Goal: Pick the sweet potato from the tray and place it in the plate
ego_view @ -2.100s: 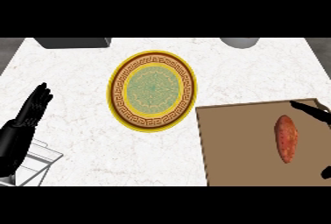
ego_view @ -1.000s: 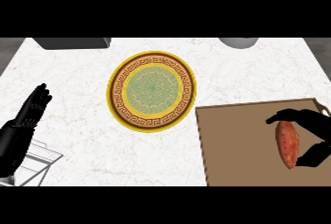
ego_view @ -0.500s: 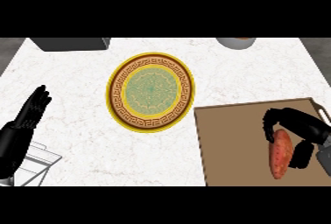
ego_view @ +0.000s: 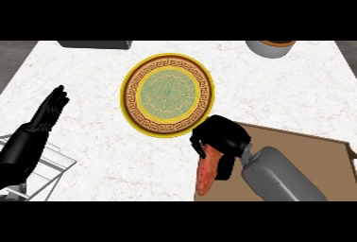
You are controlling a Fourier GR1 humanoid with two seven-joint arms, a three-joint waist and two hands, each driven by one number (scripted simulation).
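The orange-red sweet potato (ego_view: 205,175) hangs in my right hand (ego_view: 223,138), whose fingers curl round its upper end; it sits over the left edge of the brown tray (ego_view: 307,142). The round plate (ego_view: 167,94), yellow-rimmed with a green centre, lies on the marble counter just up and left of that hand. My left hand (ego_view: 43,118) rests open at the left edge, fingers up.
A dark box (ego_view: 94,44) sits at the counter's far left edge and a grey pot (ego_view: 272,47) at the far right. A wire rack (ego_view: 49,170) shows at the lower left under my left forearm.
My right hand closed round the sweet potato on the tray and carried it left to the tray's left edge, nearer the plate. The left hand stayed still.
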